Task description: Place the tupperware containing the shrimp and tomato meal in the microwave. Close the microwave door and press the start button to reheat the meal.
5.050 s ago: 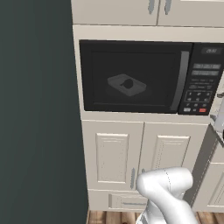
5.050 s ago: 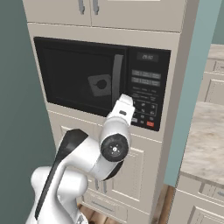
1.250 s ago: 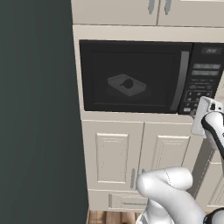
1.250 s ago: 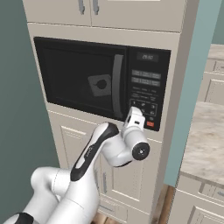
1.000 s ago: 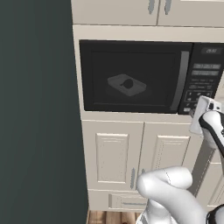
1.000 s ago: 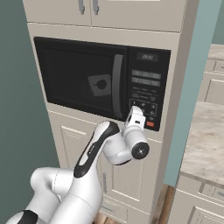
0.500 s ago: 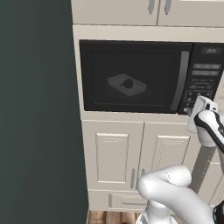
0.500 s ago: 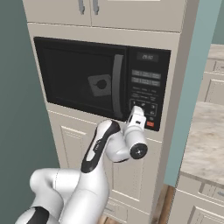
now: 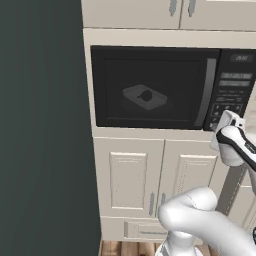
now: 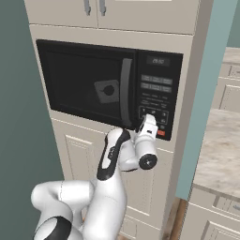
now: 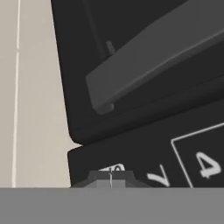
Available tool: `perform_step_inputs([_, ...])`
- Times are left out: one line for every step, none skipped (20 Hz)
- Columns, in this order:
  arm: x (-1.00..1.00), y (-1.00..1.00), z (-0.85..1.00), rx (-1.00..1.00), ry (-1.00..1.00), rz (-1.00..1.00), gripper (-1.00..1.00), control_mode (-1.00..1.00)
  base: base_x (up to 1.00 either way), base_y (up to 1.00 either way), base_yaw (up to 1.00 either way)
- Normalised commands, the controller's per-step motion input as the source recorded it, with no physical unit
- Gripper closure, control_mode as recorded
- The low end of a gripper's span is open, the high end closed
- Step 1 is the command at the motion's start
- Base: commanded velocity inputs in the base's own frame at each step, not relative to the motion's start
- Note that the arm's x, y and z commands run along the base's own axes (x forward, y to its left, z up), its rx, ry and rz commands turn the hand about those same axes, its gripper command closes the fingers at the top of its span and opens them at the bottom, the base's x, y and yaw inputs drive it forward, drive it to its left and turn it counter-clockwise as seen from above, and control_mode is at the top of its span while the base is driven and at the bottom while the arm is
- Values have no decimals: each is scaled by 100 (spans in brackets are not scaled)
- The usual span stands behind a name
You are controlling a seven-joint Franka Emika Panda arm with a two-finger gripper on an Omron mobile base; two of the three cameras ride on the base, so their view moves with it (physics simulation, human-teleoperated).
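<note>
Grey-white tupperware sits inside shut microwave, dark lump on it, left of the gripper; tips together, holding nothing, at keypad.

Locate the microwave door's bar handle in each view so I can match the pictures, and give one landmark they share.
Left base view: the bar handle stands upright at the right edge of the microwave door, right of centre in the frame.
Right base view: it runs upright near frame centre, left of the keypad.
Hand view: it crosses the upper half as a slanted grey bar.
Shared landmark: the keypad panel, beside the handle.
</note>
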Motion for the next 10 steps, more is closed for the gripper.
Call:
perform_step_inputs([19,-15,-22,0,-2,-6,100,-100,0,0,0])
perform_step_inputs([18,-16,-24,0,-2,-6,100,-100,0,0,0])
perform_step_inputs([19,-15,-25,0,-3,-7,100,-100,0,0,0])
perform_step_inputs([20,-15,-24,0,-3,-7,100,-100,0,0,0])
perform_step_inputs([23,-14,-22,0,-3,-7,100,-100,0,0,0])
perform_step_inputs([26,-13,-19,0,-3,-7,100,-100,0,0,0])
perform_step_inputs([29,-12,-16,0,-3,-8,100,-100,0,0,0])
perform_step_inputs([31,-11,-14,0,-4,-8,100,-100,0,0,0])
perform_step_inputs([32,-11,-14,0,-3,-9,100,-100,0,0,0])
perform_step_inputs([36,-14,-11,0,-1,-9,100,-100,0,0,0])
